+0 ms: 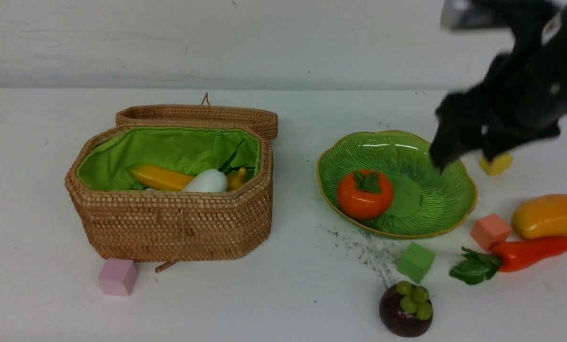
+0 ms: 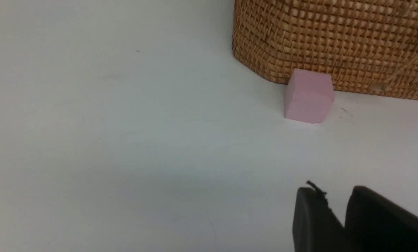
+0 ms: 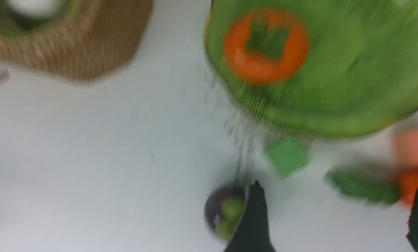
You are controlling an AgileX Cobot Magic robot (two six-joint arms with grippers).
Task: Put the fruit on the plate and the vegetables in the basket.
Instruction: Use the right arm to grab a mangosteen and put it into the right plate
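The wicker basket (image 1: 169,223) stands at the left with its lid open. Inside lie a yellow curved piece (image 1: 159,177) and a white radish (image 1: 207,182). An orange fruit (image 1: 365,194) sits on the green plate (image 1: 435,204). A mango (image 1: 548,216), a red pepper (image 1: 530,251) and a dark purple ball (image 1: 405,313) lie on the table. My right gripper (image 1: 464,159) hangs blurred over the plate's right rim, open and empty. In its wrist view the right gripper (image 3: 341,183) frames bare table between the purple ball (image 3: 224,213) and the pepper (image 3: 406,182). My left gripper (image 2: 332,190) hovers low, tips narrowly apart, holding nothing.
A pink cube (image 1: 118,276) rests against the basket's front corner and shows as the pink cube (image 2: 308,96) in the left wrist view. A green cube (image 1: 415,261), a salmon cube (image 1: 490,231) and a yellow cube (image 1: 496,164) sit around the plate.
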